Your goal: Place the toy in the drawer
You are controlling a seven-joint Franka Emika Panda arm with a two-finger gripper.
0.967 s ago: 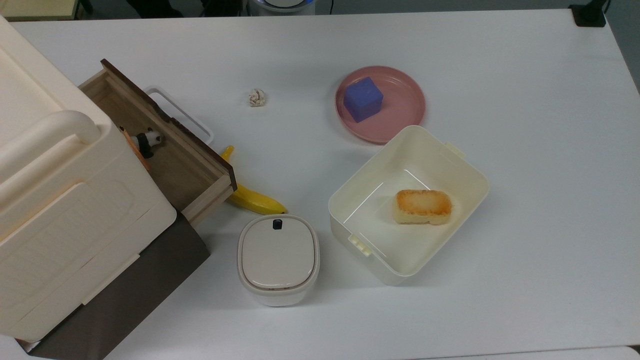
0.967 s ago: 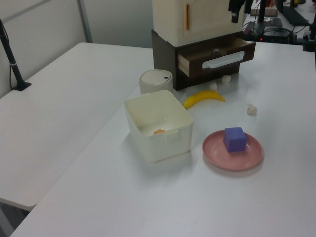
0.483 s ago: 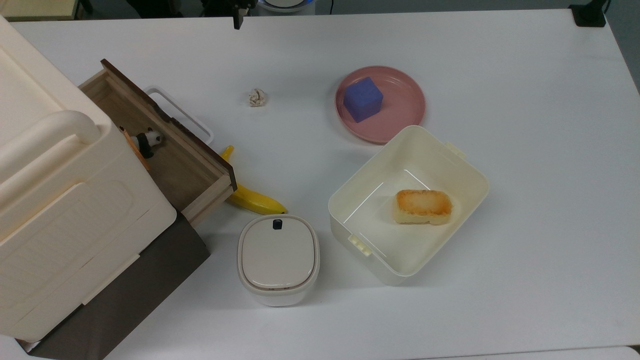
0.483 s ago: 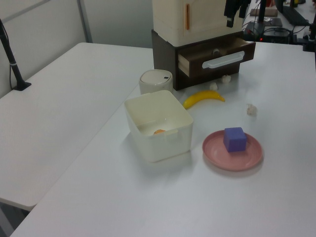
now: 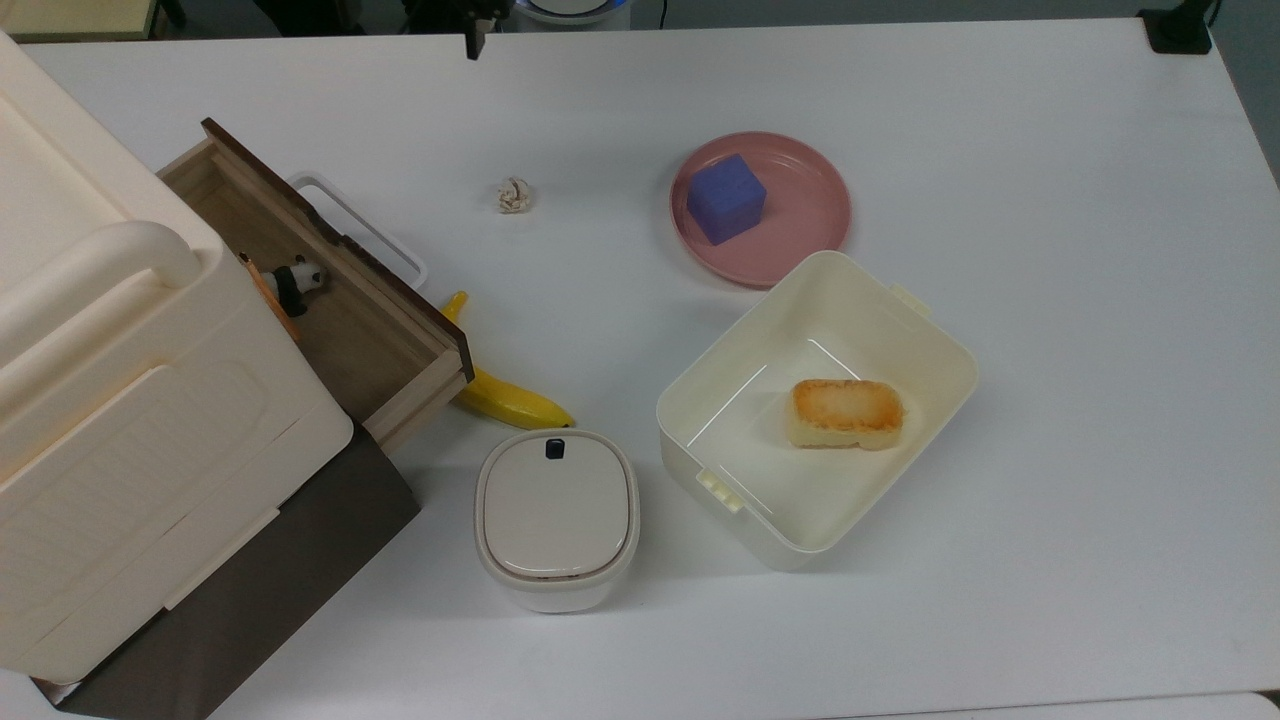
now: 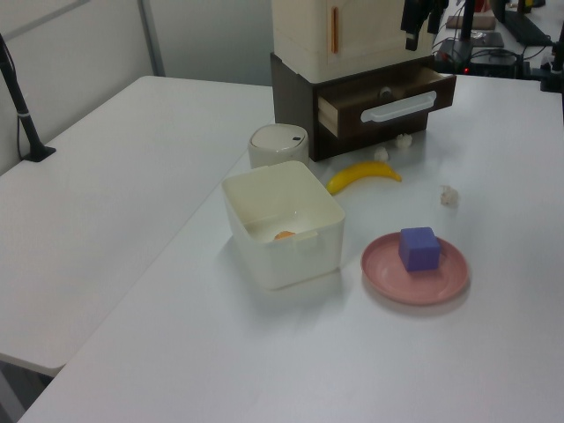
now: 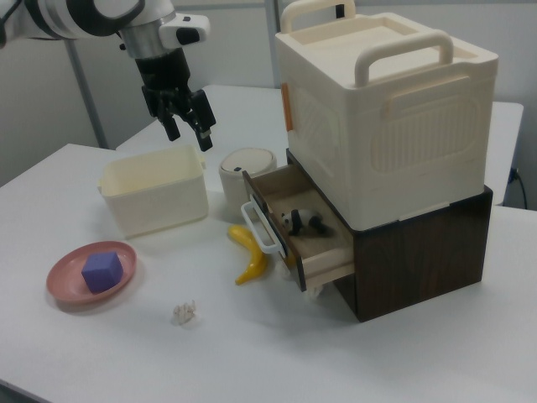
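The toy [image 5: 297, 281], a small black-and-white panda, lies inside the open drawer [image 5: 352, 340], near the drawer's back under the cream box; it also shows in the right view as the toy [image 7: 304, 222] in the drawer [image 7: 325, 248]. The drawer's dark front with its white loop handle [image 6: 398, 106] faces the table. My gripper [image 7: 190, 137] hangs in the air well above the table and away from the drawer, open, with nothing between its fingers. It sits at the top view's upper edge as the gripper [image 5: 473, 40] and high in the left view as the gripper [image 6: 419, 31].
A banana [image 5: 505, 400] lies by the drawer's front corner. A paper wad [image 5: 513, 195], a pink plate [image 5: 810, 215] with a purple cube [image 5: 726, 197], a cream tub [image 5: 720, 400] holding bread, and a small lidded bin [image 5: 556, 515] stand on the white table.
The gripper's finger has come into the top view at its upper edge and shifted slightly in the left view. The toy and drawer have not moved.
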